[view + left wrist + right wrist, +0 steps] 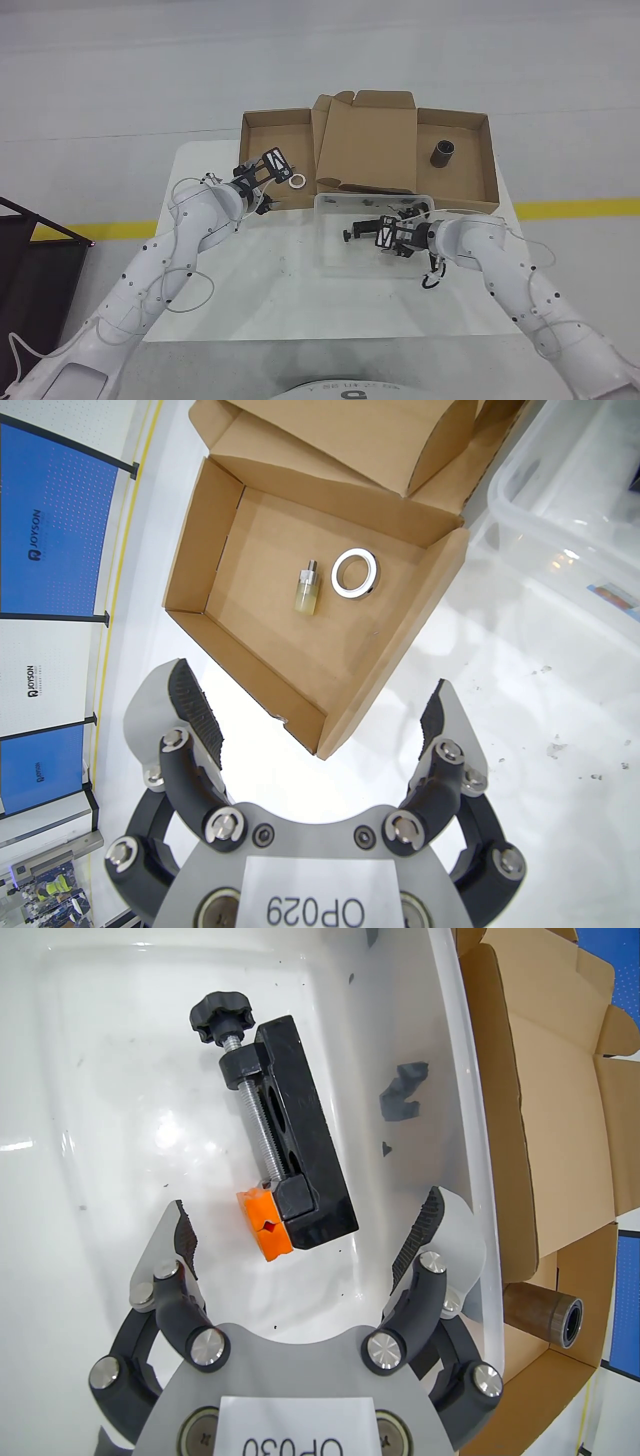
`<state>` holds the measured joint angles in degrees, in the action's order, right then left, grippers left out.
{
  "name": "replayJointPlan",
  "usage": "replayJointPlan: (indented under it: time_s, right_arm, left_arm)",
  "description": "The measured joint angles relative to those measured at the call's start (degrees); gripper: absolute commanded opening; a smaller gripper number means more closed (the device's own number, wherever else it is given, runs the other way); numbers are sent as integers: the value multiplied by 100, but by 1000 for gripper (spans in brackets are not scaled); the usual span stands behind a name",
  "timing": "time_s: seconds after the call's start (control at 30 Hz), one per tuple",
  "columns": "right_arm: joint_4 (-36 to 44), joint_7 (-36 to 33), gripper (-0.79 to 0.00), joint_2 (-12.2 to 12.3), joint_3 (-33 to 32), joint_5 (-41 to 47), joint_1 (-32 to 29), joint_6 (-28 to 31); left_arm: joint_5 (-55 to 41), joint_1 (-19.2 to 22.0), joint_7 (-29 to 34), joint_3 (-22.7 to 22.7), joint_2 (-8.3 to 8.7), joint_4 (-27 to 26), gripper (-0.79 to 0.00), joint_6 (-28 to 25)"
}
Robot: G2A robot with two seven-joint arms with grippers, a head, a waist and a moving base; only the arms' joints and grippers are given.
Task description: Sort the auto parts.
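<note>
Left claw (pixel 311 680) and right claw (pixel 306 1202) gape, both labelled.

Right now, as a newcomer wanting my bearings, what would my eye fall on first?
The black screw clamp with its orange tip, lying in the clear bin below the open right gripper. Next, the shiny metal ring beside a small fitting in the left compartment of the cardboard box, in front of the open left gripper; a dark cylinder sits in the right compartment.

White table (pixel 250 290) before me: open cardboard box (pixel 365 140) at far edge; clear plastic bin (pixel 335 255) just beside it, nearer me.
</note>
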<state>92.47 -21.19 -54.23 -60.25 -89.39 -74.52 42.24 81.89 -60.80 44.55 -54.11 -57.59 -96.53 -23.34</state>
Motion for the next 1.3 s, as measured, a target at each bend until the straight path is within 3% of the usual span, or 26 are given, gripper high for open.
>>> replayJointPlan:
  time_s: [0.13, 0.27, 0.3, 0.37, 0.43, 0.5, 0.87, 1.1, 1.3]
  right_arm:
    - [-54, -105, 0, -52, 186, -35, 129, 40]
    - [-106, -162, -68, -97, 330, -51, 236, 65]
    - [-121, -174, -123, -107, 364, -54, 259, 84]
    - [-144, -186, -397, -119, 404, -60, 290, 125]
    - [-164, -171, -554, -127, 436, -63, 315, 199]
    - [-186, -104, -785, -126, 435, -34, 326, 293]
    - [-80, 543, -785, -21, 163, -46, 99, 702]
    - [268, 1736, -785, 163, -329, -211, -302, 1193]
    - [475, 2929, -785, 324, -868, -499, -785, 1090]
  left_arm:
    - [0, 0, 0, 0, 0, 0, 0, 0]
    - [0, 0, 0, 0, 0, 0, 0, 0]
    - [0, 0, 0, 0, 0, 0, 0, 0]
    - [0, 0, 0, 0, 0, 0, 0, 0]
    - [0, 0, 0, 0, 0, 0, 0, 0]
    - [0, 0, 0, 0, 0, 0, 0, 0]
    - [0, 0, 0, 0, 0, 0, 0, 0]
    - [0, 0, 0, 0, 0, 0, 0, 0]
    - [0, 0, 0, 0, 0, 0, 0, 0]
